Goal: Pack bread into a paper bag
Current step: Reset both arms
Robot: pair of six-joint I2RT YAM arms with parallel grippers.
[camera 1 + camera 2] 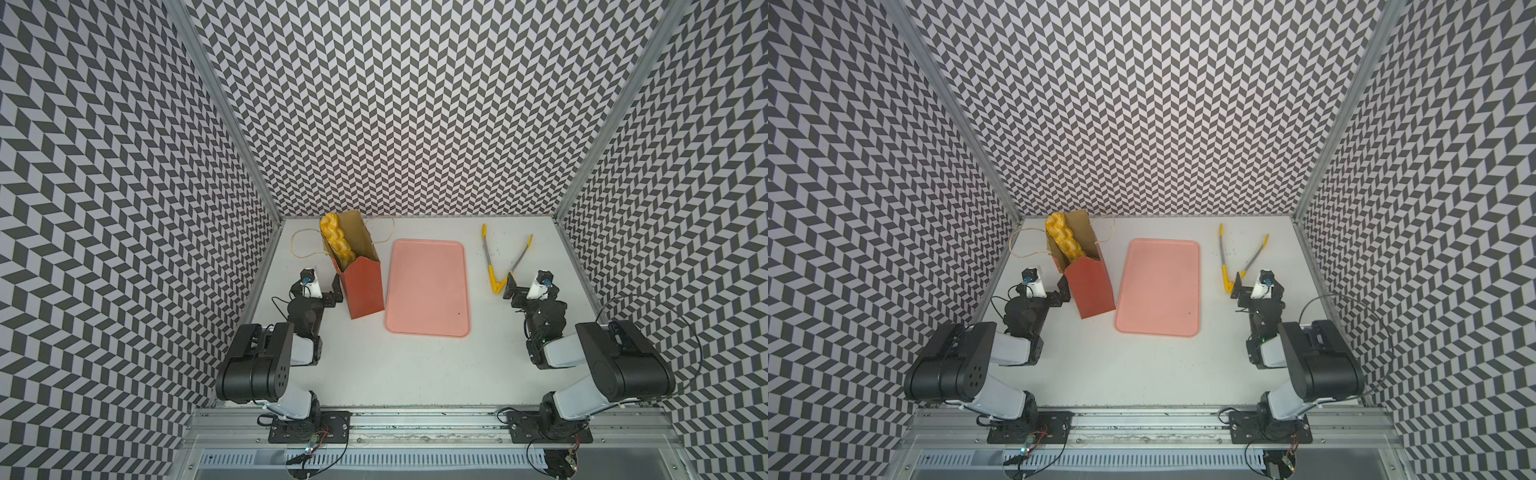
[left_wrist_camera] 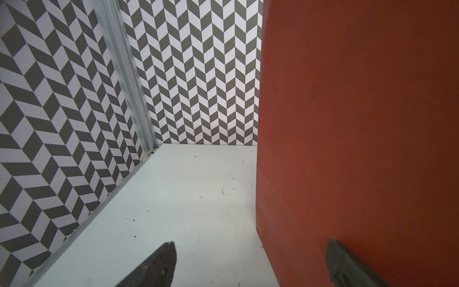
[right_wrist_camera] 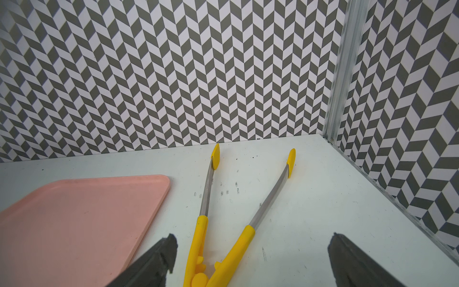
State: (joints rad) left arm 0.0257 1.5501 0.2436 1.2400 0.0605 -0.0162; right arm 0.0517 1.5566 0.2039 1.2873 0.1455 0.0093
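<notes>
paper bag beside left jaws, bread inside

paper bag red-orange | bread golden | tray pink | tongs yellow-tipped | walls grey-white chevron

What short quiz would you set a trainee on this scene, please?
1. True or false: bread lies on the pink tray.
2. Which bread shows at the mouth of the paper bag? A ring donut; B braided loaf; C croissant.
3. Which arm's tool is closest to the tongs?

Key: 1 false; 2 B; 3 the right tool.
</notes>
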